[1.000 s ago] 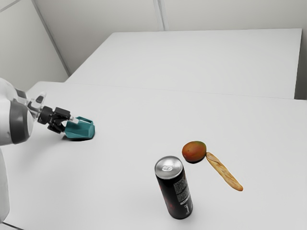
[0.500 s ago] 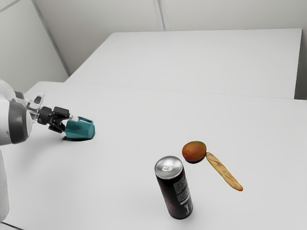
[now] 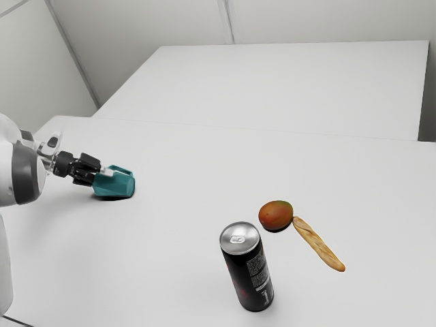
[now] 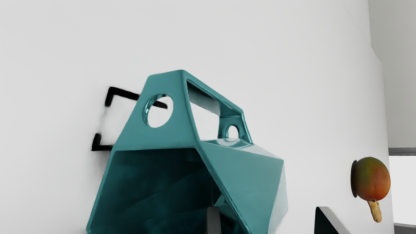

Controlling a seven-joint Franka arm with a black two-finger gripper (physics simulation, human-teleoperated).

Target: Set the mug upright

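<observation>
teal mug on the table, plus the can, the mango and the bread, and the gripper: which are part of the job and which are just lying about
Part of the job:
- teal mug, on its side
- gripper, open, one finger inside the mug's mouth

Just lying about:
- can, upright
- mango
- bread

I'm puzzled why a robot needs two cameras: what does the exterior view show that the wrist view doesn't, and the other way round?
Exterior view: the upright black can and the white robot arm.
Wrist view: the dark hollow of the teal mug and the round holes in its handle.
Both: the mug lying on its side on the table, the mango, the baguette and the gripper.
</observation>
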